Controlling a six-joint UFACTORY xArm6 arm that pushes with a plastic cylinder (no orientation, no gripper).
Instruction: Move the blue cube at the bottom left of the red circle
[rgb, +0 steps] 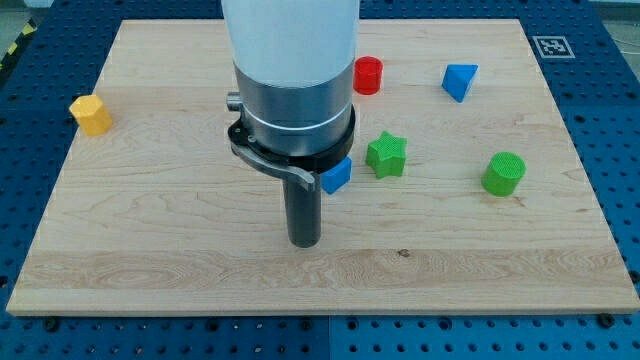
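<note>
The red circle (368, 75), a short red cylinder, stands near the view's top, right of centre. The blue cube (336, 176) lies below and left of it, partly hidden behind the arm's body. My tip (304, 241) rests on the board just below and left of the blue cube, a short gap apart. The arm's white and grey body (292, 70) covers the board's upper middle.
A green star (386, 155) lies right next to the blue cube. A blue triangular block (459, 80) is at the upper right, a green cylinder (503, 173) at the right, a yellow hexagonal block (91, 114) at the far left. The wooden board (150, 250) ends in blue surrounds.
</note>
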